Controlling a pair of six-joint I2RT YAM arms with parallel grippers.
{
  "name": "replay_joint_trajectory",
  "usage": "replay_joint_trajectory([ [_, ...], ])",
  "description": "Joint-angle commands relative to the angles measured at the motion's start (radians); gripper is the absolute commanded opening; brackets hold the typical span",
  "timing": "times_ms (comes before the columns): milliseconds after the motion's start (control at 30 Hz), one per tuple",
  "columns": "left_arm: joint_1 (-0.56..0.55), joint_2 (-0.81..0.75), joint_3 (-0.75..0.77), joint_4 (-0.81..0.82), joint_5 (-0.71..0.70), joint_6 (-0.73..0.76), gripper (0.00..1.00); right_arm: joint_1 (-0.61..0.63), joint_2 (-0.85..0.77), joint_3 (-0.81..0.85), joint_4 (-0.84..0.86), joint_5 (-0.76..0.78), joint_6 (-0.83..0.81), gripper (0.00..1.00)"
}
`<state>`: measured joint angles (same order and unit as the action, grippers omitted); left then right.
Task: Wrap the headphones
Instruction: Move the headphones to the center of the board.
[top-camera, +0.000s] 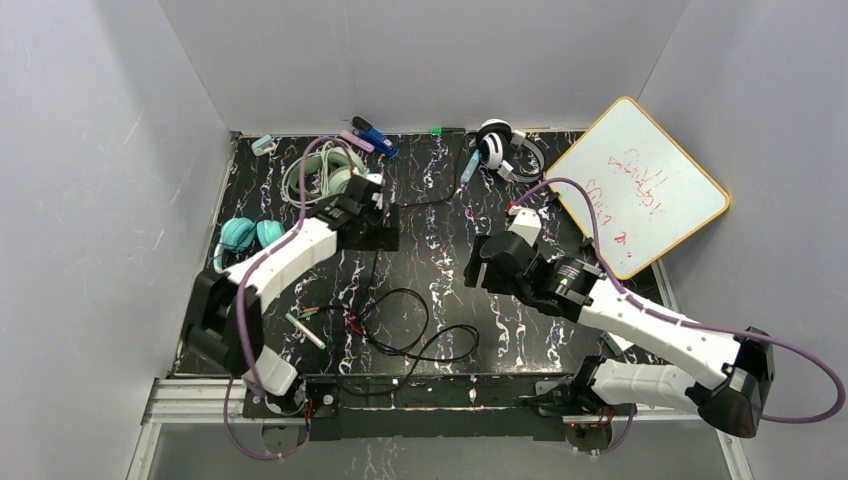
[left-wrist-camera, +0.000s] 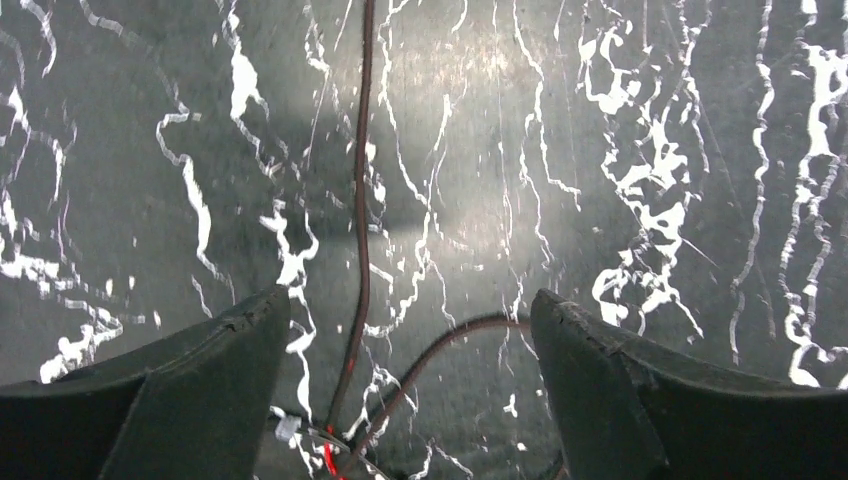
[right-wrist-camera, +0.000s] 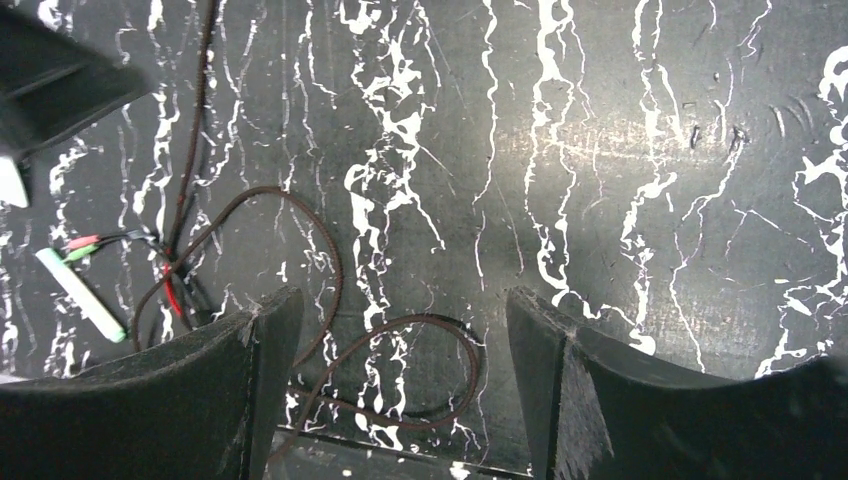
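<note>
Marbled table (top-camera: 440, 250): thin black cable (left-wrist-camera: 362, 200) sprawls loose, unwrapped; left gripper (left-wrist-camera: 410, 300), right gripper (right-wrist-camera: 402, 295) both spread, empty; wrapping seemingly all ahead.

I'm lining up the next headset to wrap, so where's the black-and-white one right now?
In the top view, the black-and-white headset lies at the far edge of the table, right of centre, just left of the whiteboard.

Table (top-camera: 445, 255) black with white marble veins. Teal headphones (top-camera: 250, 235), mint-green headphones (top-camera: 322, 178), black-and-white headphones (top-camera: 495, 148). Cable (left-wrist-camera: 362, 200) black. Whiteboard (top-camera: 640, 190) yellow-framed, red scribble.
</note>
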<state>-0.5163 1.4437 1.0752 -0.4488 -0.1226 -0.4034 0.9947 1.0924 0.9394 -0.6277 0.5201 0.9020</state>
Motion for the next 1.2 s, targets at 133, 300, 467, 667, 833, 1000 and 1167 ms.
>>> replay_joint_trajectory([
  [133,-0.008,0.329,0.304,0.010,0.030,0.193,0.88,-0.007,-0.124,-0.025,0.008,0.000,-0.001,0.82],
  [300,-0.013,0.543,0.526,-0.015,0.101,0.319,0.98,-0.009,-0.149,-0.024,0.010,-0.006,-0.027,0.82],
  [467,-0.014,0.723,0.690,-0.014,0.241,0.495,0.98,-0.010,-0.148,-0.006,0.013,-0.005,-0.057,0.82],
  [667,-0.016,0.888,0.915,-0.113,0.192,0.605,0.98,-0.011,-0.155,0.000,0.002,-0.023,-0.058,0.82],
  [833,-0.012,0.997,1.037,-0.164,0.189,0.634,0.98,-0.012,-0.171,-0.003,-0.001,-0.019,-0.059,0.82],
  [1000,-0.010,1.101,1.149,-0.299,0.317,0.619,0.58,-0.015,-0.179,0.001,-0.013,-0.009,-0.058,0.81],
  [1167,-0.011,1.097,1.100,-0.334,0.332,0.605,0.00,-0.016,-0.177,0.002,0.004,-0.006,-0.064,0.81],
])
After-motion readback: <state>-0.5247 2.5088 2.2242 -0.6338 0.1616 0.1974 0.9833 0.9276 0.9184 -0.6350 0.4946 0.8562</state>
